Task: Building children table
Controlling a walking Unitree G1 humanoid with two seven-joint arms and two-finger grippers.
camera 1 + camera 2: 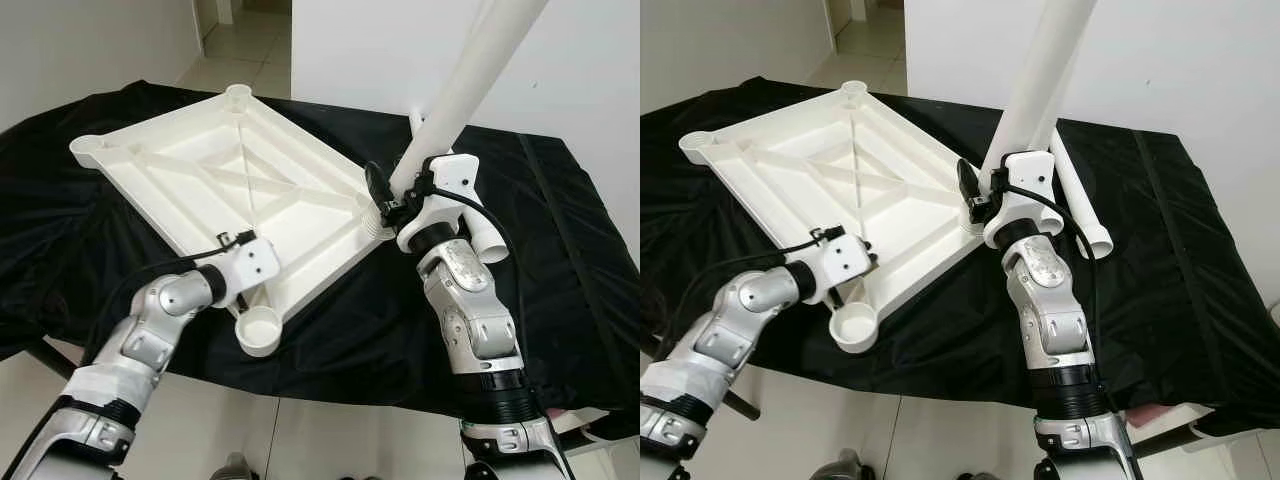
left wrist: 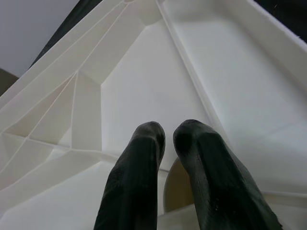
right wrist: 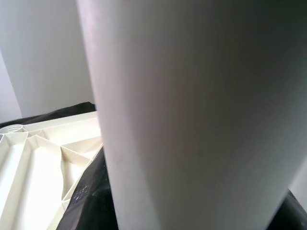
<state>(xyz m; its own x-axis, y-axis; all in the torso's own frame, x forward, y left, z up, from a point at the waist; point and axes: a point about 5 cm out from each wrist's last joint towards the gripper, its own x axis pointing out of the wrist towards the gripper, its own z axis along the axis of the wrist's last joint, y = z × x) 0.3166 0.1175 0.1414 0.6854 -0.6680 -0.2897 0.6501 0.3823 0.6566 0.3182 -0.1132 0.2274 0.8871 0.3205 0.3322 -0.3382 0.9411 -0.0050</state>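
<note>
Leg-fitting step: the right claw (image 1: 385,200) grasps a white tube leg (image 1: 470,85) tilted over the tabletop's (image 1: 200,165) threaded corner socket (image 1: 372,215). Next, stand it upright and seat it. The left claw (image 2: 165,139), fingers nearly closed, presses the ribbed, upturned tabletop on the black-draped counter (image 1: 560,230). A spare leg (image 1: 1080,200) lies beside.

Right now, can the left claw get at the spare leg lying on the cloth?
Probably not. The spare leg lies beyond the right arm and its tilted leg; the left claw rests on the tabletop.

Right pincer (image 1: 385,200) around leg (image 1: 470,85)
</note>
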